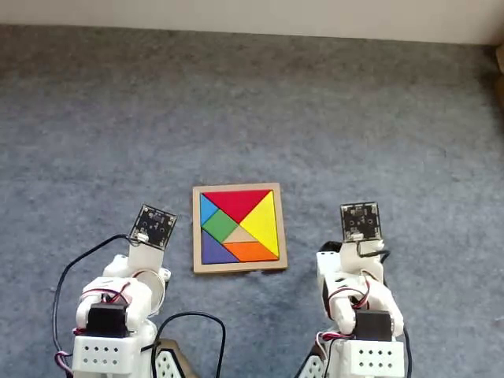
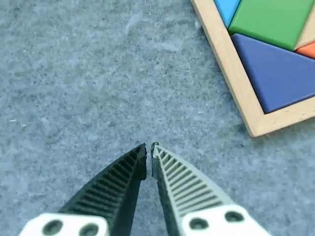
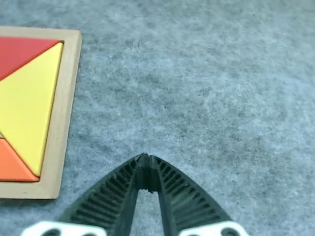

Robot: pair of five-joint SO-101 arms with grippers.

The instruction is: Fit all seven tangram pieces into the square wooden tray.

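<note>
Seven smooth coloured pieces in square wooden tray

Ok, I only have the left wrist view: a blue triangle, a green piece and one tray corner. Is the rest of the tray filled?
Observer: Yes. The high view shows seven pieces filling the wooden tray, with a red triangle along its far side.
Operator: What sits on the side away from my arm?
Observer: A large yellow triangle, lying against the tray's right edge.
Operator: And the right gripper?
Observer: The right gripper is shut and holds nothing. It is over the grey carpet, beside the tray's right rim.
</note>
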